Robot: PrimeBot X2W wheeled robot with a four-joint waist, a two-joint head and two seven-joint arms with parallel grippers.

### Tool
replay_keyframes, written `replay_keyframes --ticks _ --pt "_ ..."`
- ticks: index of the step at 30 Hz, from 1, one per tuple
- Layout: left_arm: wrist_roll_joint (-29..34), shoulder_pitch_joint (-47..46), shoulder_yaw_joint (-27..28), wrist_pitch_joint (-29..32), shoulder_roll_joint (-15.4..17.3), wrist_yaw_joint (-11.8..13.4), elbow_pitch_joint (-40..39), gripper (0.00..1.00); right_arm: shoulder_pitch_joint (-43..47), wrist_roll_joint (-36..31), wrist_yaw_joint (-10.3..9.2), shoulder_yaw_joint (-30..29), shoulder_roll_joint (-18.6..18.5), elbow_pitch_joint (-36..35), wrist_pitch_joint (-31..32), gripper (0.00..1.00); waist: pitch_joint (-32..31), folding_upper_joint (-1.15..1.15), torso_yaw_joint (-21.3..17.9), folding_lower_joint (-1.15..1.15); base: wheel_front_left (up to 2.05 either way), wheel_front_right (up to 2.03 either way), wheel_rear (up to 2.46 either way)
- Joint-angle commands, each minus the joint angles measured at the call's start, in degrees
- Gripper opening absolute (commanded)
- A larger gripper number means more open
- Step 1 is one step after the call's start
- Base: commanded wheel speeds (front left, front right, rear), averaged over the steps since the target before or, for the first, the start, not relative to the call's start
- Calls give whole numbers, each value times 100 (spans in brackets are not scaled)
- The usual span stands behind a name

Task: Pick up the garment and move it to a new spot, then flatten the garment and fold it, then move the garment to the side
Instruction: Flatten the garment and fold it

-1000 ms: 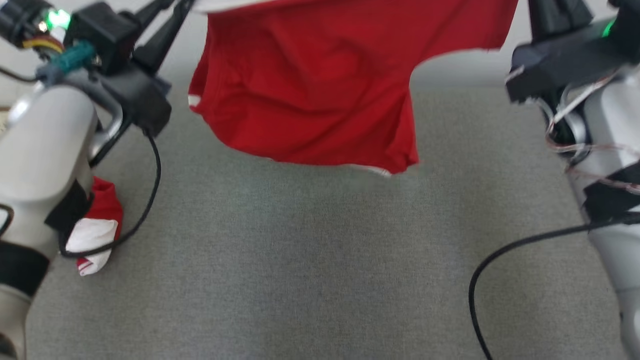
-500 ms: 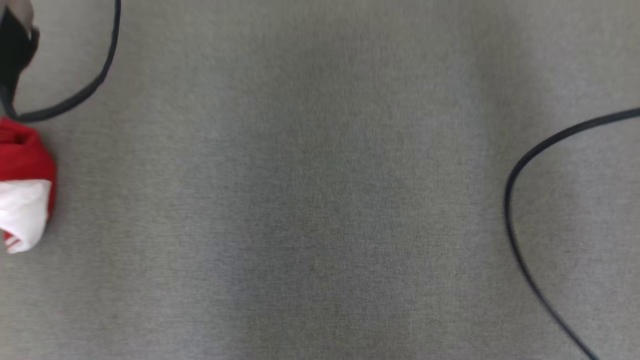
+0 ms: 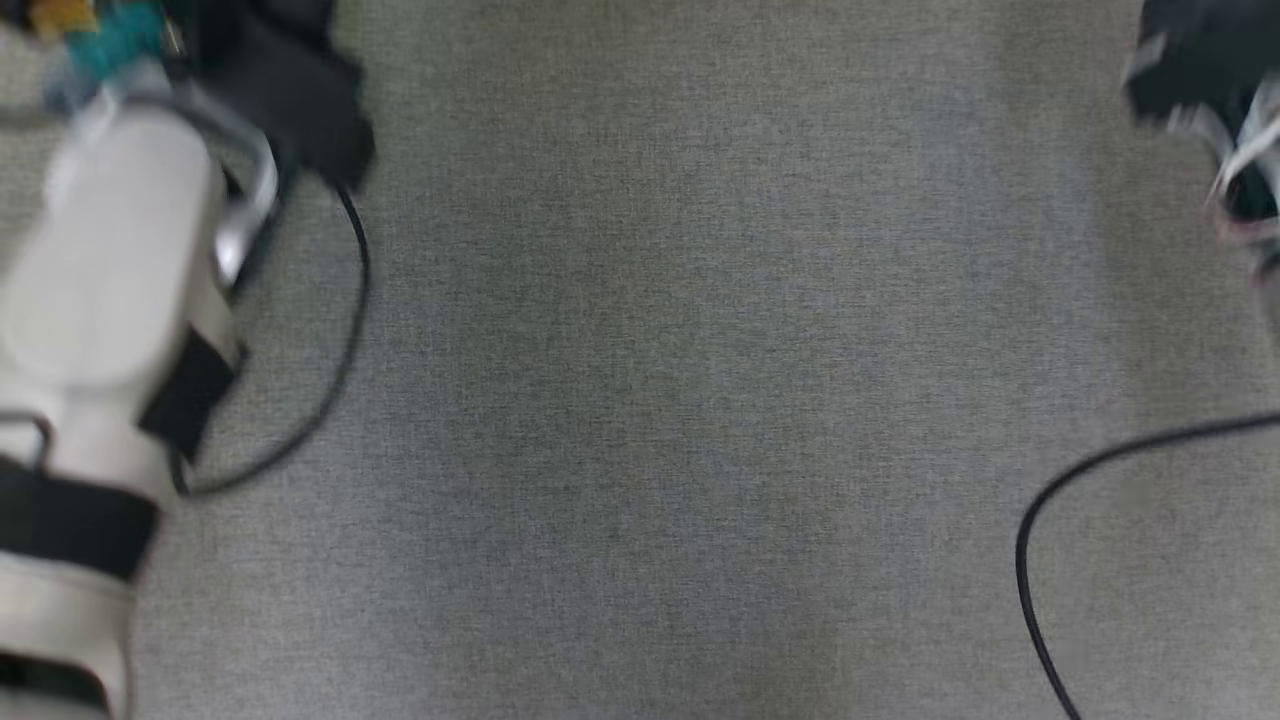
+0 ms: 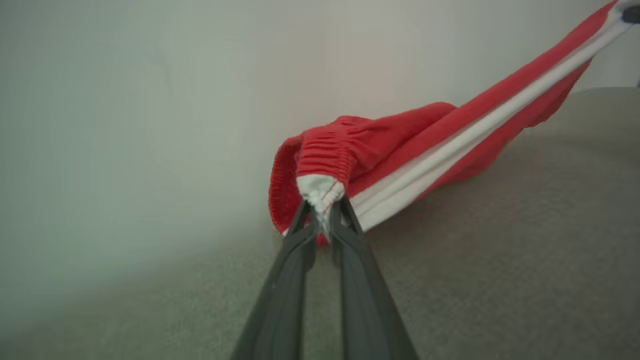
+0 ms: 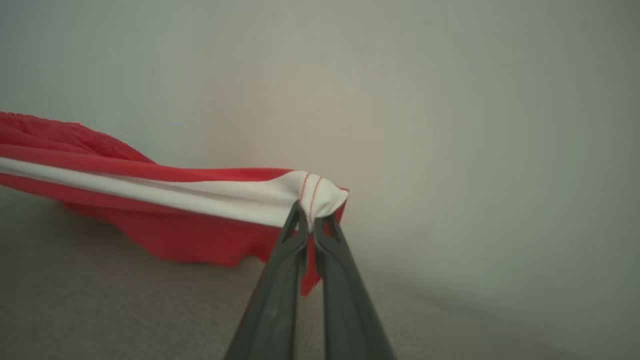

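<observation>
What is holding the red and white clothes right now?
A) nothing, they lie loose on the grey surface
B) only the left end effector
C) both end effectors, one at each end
C: in the left wrist view the left end effector is shut on a white-edged corner of the garment. In the right wrist view the right end effector is shut on another white corner, with the cloth stretched away from it.

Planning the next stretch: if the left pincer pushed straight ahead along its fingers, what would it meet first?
Beyond the red garment it grips, the left pincer faces the pale wall; how far is unclear.
</observation>
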Motion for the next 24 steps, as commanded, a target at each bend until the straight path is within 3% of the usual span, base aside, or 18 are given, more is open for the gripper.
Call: replay_keyframes --ticks 1,11,16,24 --pt "-61 335 172 -6 35 29 -84 0 291 151 -13 -142 -143 -58 -3 0 -69 -2 55 -2 0 0 0" --pt "-172 2843 1493 2 -581 -256 -107 0 2811 352 -33 -349 28 -276 -2 0 -950 -2 54 -2 0 0 0" --pt "24 3833 1852 21 -860 -437 198 0 3597 336 -33 -322 256 -190 -2 0 -1513 -2 -59 -2 0 0 0" --pt "237 4902 2161 26 -1107 -529 413 0 4462 355 -38 -436 459 -67 -3 0 -2237 -2 -266 -2 0 0 0"
